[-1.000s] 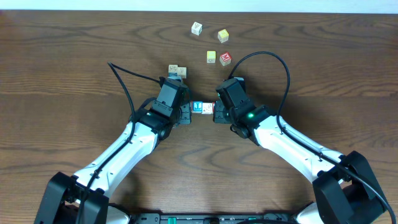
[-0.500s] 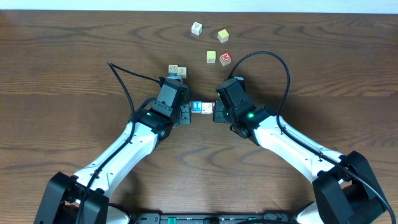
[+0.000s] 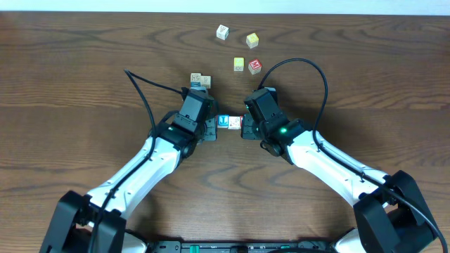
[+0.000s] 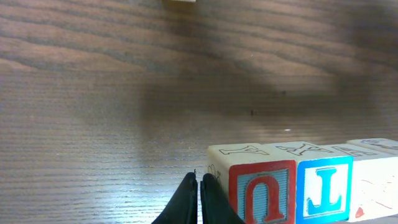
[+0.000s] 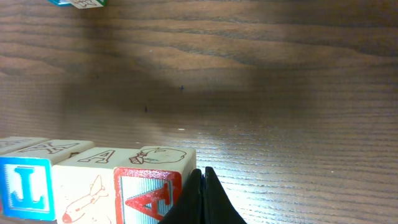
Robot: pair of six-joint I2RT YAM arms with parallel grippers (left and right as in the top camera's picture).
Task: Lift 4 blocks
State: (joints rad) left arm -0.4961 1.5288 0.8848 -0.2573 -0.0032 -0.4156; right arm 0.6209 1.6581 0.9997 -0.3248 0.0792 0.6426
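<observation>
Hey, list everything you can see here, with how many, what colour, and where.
Row of blocks: four, red, blue, white, red, between the grippers.
White block: one, white, far side.
Yellow blocks: two, yellow, near the white block.
Red block: one, red, beside a yellow one.
Pair of blocks: two, tan and blue, left of the yellow ones.
Table: one, dark brown wood.
Left gripper: one, black, shut, at the row's U end.
Right gripper: one, black, shut, at the row's A end.

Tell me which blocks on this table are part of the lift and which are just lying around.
In the job: red U block, blue L block, white airplane block, red A block.

Lying about: far white block, upper yellow block, lower yellow block, loose red block, tan-and-blue pair.
</observation>
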